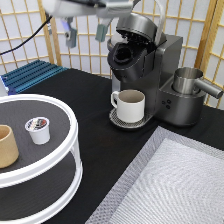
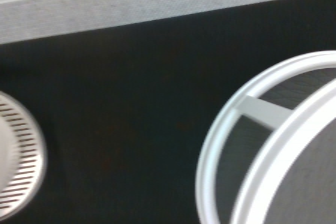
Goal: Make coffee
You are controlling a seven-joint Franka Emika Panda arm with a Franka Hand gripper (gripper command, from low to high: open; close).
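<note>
Hand (image 1: pixel 86 31) wide open, empty, high above table; coffee (image 1: pixel 38 130) upright, foil top up.

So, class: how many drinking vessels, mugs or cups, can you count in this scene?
2. The white handled mug stands on the coffee machine's drip tray. The tan handleless cup sits on the round shelf's top tier at the exterior view's left edge, beside the coffee pod. Others may be out of view.
</note>
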